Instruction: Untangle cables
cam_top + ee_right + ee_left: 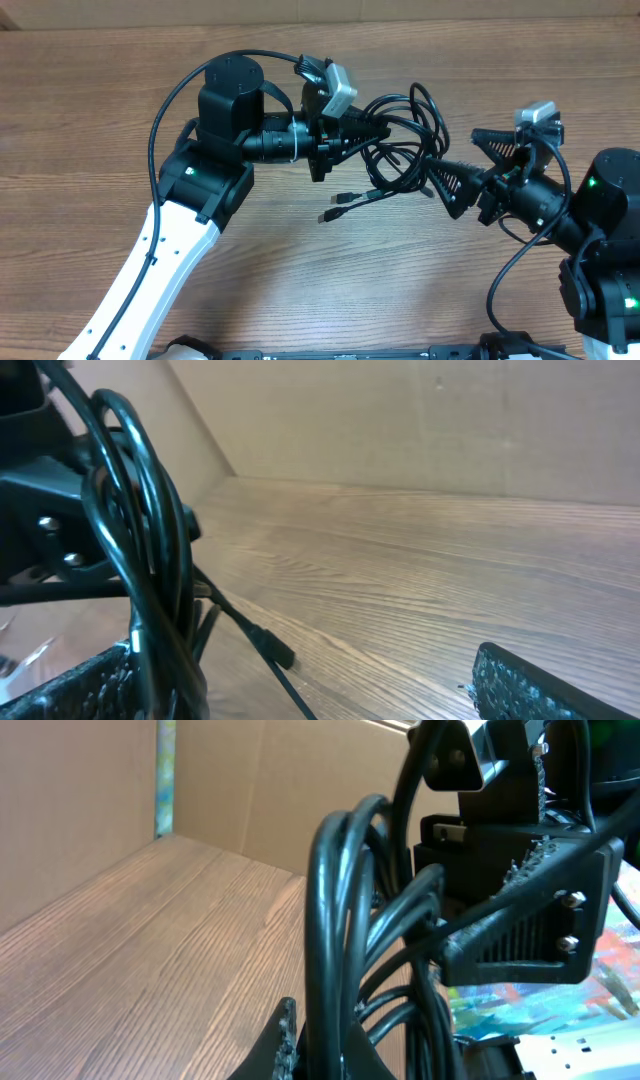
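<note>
A: Non-task items?
B: Brown wood-grain table (pixel 300 290). Cardboard wall (pixel 430 420) along its far edge.
A: More?
B: Left wrist view shows a colourful strip (pixel 166 780) between cardboard panels, far left. Can't identify it.

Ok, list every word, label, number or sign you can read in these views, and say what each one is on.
None: no view shows any readable text.
The cables, the left arm, the right arm and the wooden table show no lettering.
The colourful sheet low in the left wrist view is blurred, and no words can be made out on it.
The cardboard walls look blank.
</note>
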Motion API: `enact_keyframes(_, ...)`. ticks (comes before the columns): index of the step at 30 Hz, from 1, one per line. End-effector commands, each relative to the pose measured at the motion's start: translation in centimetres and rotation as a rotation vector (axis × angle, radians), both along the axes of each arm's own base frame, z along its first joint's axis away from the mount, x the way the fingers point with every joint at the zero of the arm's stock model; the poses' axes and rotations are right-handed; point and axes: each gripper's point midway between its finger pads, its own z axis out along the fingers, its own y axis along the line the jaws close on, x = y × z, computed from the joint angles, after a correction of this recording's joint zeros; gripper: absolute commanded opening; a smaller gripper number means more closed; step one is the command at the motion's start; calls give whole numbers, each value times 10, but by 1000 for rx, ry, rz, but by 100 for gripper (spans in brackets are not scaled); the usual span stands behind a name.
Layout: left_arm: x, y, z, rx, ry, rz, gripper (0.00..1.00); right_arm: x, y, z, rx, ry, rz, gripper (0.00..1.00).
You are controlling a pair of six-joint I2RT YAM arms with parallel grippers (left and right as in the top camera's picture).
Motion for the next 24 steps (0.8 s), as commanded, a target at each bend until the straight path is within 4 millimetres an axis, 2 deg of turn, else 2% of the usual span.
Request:
enact_keyframes(1, 5, 5, 10, -16, 13, 28, 4, 6, -12, 9, -22, -28, -84, 100)
enact_keyframes(4, 19, 15, 9, -17, 42, 100, 4, 8, -16, 8, -28, -26, -113, 100)
enact_keyframes(8, 27, 25, 10, -24, 64, 130, 4, 11, -20, 8, -31, -23, -142, 100)
enact_keyframes(13, 12, 19, 17, -47, 43, 40, 4, 9, -16, 13, -13, -37, -116, 100)
enact_keyframes(17, 10, 17, 17, -48, 40, 32, 4, 1, -2, 20, 21, -55, -19, 100)
enact_keyframes(24, 10, 15, 18, -51, 37, 32, 4, -5, 5, 20, 34, -48, 29, 100)
